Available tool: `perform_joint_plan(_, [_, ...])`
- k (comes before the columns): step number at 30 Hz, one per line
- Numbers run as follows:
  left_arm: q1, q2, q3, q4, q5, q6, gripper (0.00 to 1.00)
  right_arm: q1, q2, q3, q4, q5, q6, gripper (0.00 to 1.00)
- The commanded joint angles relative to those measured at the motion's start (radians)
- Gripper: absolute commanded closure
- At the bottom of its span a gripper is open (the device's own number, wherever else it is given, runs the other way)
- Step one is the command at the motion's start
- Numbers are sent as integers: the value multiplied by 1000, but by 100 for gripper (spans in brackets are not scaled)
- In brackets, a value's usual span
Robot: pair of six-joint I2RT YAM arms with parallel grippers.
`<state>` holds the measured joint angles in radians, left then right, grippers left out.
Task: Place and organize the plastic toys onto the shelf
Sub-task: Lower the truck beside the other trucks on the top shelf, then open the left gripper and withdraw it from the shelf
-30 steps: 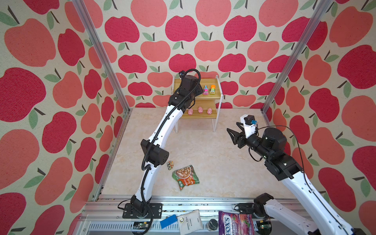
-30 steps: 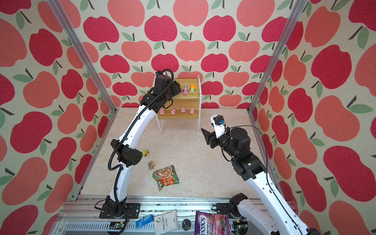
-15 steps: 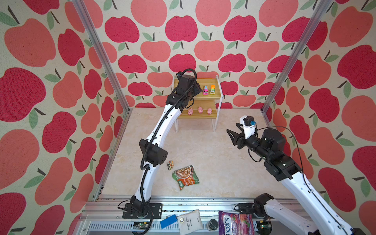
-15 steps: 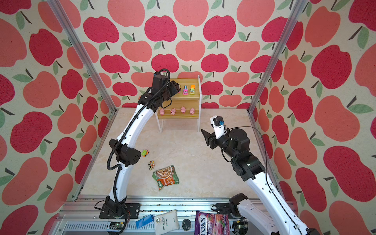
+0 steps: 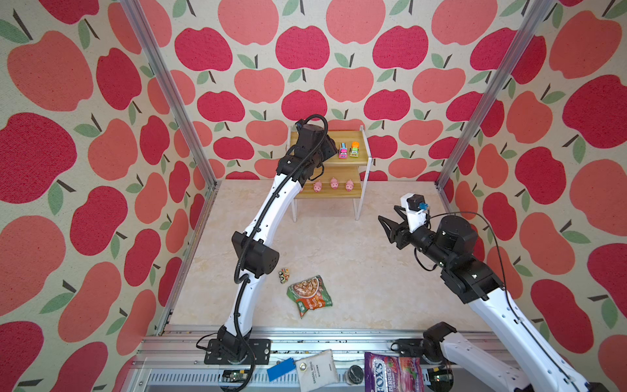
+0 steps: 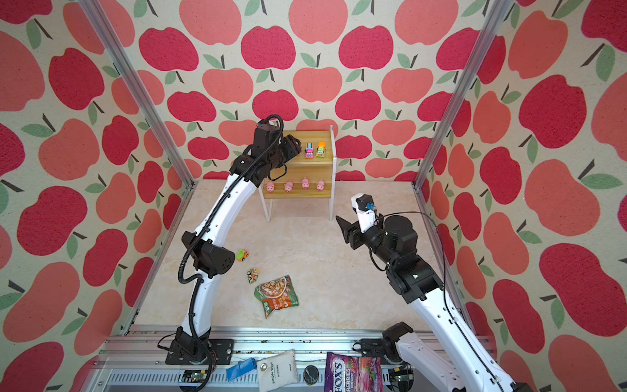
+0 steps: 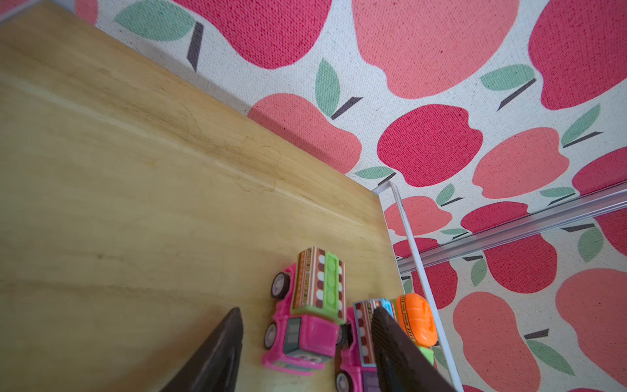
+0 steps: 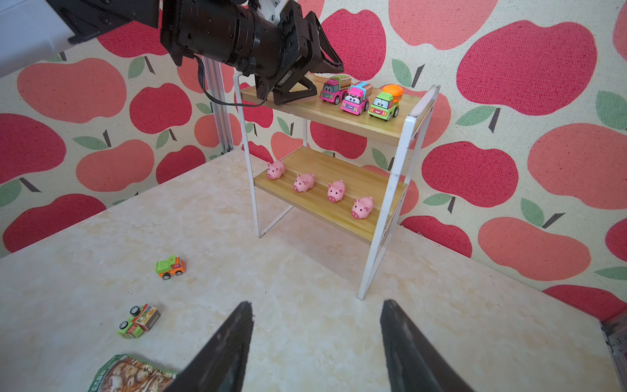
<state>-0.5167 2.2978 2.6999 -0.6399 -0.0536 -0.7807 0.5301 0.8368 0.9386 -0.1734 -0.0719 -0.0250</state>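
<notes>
Seven of the nine toys are on the shelf: three trucks at the right end of its upper board, four pink pigs along the lower. Two trucks (the green truck tipped over) lie toward the bench's front left corner. The left gripper, beside the shelved trucks, and the right gripper gape empty.

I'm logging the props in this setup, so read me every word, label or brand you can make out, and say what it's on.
"FOX'S": on the purple candy bag by the front rail.
"BERRIES": same bag, under the brand.
"SANDAL WOOD": on the white sachet beside it.
Snack packet on the table: print too small to read.
Pink truck on the shelf's top board: side sticker lettering too blurred to read.
</notes>
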Motion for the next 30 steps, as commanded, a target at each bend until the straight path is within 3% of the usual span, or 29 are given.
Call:
perform_joint_plan(1, [-10, -23, -12, -29, 19, -13, 37, 2, -15, -9, 17, 3, 23, 37])
perform_joint_plan(21, [-24, -42, -12, -59, -12, 13, 36, 3, -34, -13, 6, 3, 33, 37])
perform_joint_plan(30, [-5, -117, -53, -88, -54, 71, 29, 4, -18, -4, -1, 3, 31, 36])
